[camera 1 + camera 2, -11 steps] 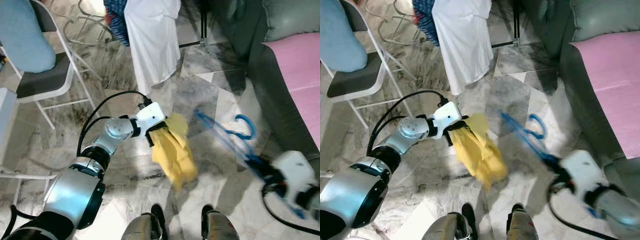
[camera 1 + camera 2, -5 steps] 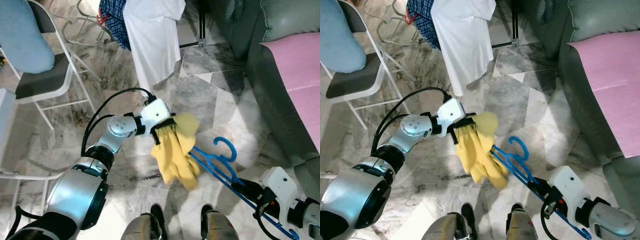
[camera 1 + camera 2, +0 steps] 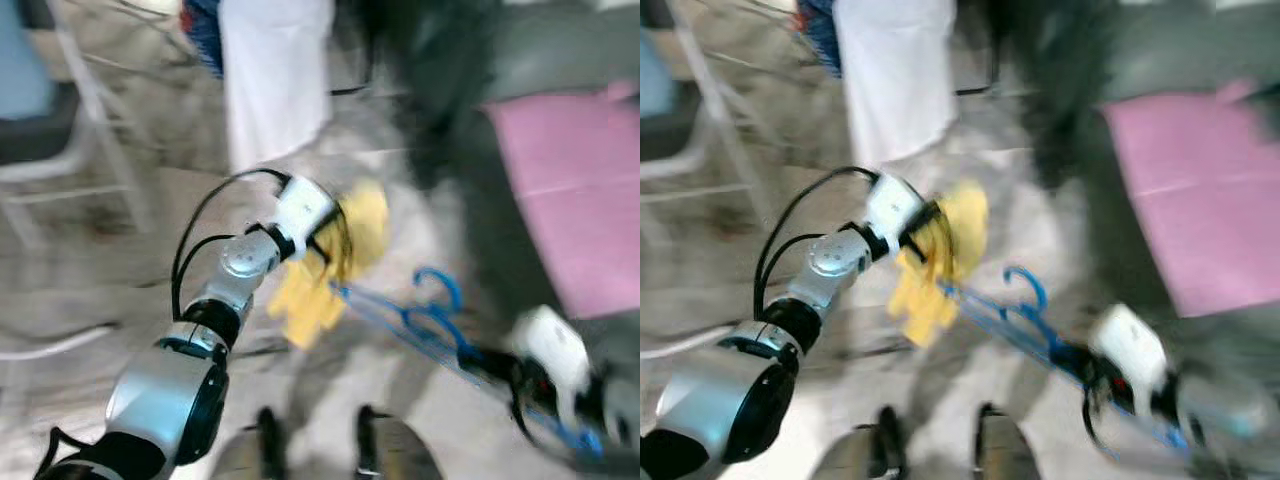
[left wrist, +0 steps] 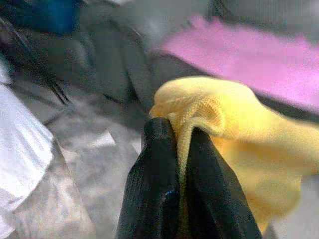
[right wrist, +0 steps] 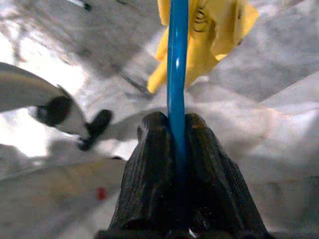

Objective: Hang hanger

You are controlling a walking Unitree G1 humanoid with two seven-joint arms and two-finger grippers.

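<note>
Marble floor (image 3: 110, 270) everywhere, grey and veined, and both head views are pretty smeared with motion blur so details are soft. Biggest thing around is the dark sofa (image 3: 520, 250) with a pink cover (image 3: 570, 190) on it, beyond and to the right of the right gripper. A white garment (image 3: 272, 75) hangs down just past the left gripper, with a bit of blue checked cloth (image 3: 203, 35) beside it, and a white-framed chair (image 3: 70, 140) sits off to the left of the left arm.

Left arm is stretched forward and a bit inward, elbow low, cable looping over the wrist. The left gripper (image 4: 175, 144) is clenched on a yellow glove (image 3: 325, 270), which droops below it. The wrist view shows the pinch clearly: both black fingers (image 4: 155, 169) squeezed together with a fold of yellow knit between them. The head views just show a yellow blob there.

Right arm is low and out to the right. The right gripper (image 5: 174, 129) is grasping the blue hanger (image 3: 425, 320), fingers tight on one straight bar. From the head views the hanger runs from that gripper up toward the left gripper, hook (image 3: 440, 285) curling upward midway, and its far end meets the yellow glove. The right wrist view looks along the bar straight at the glove, plus one of the robot's feet (image 5: 55, 112) on the floor.
</note>
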